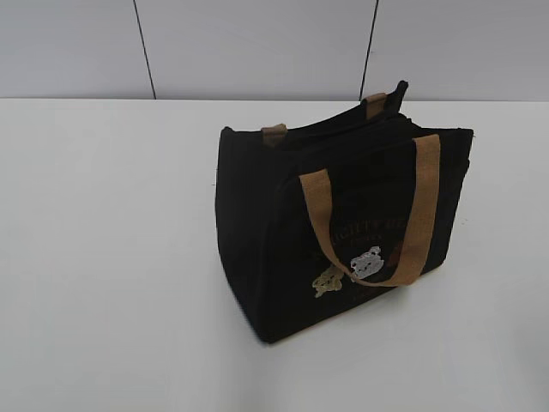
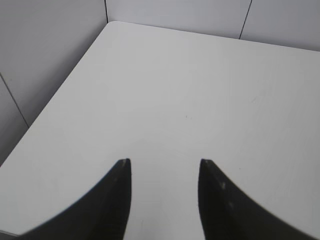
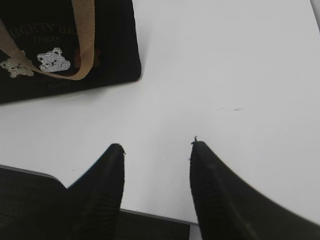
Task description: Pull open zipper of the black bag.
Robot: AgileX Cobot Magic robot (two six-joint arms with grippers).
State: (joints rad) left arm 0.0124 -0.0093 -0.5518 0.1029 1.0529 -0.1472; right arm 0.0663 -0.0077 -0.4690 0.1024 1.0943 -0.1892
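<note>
The black bag [image 1: 274, 232] stands upright on the white table [image 1: 103, 257], right of centre, with tan handles [image 1: 420, 206] and small bear patches [image 1: 367, 263] on its front. Its top edge is dark, and I cannot make out the zipper along it. Neither gripper shows in the exterior view. In the left wrist view my left gripper [image 2: 165, 161] is open over bare table with nothing between its fingers. My right gripper [image 3: 156, 145] is also open and empty. It hangs near the table's front edge, with the bag's [image 3: 115, 45] front face ahead and to its left.
A grey panelled wall [image 1: 257, 43] runs behind the table. The left wrist view shows the table's far left corner [image 2: 107, 24] and its left edge. The right wrist view shows the table's near edge [image 3: 150, 214] under the fingers.
</note>
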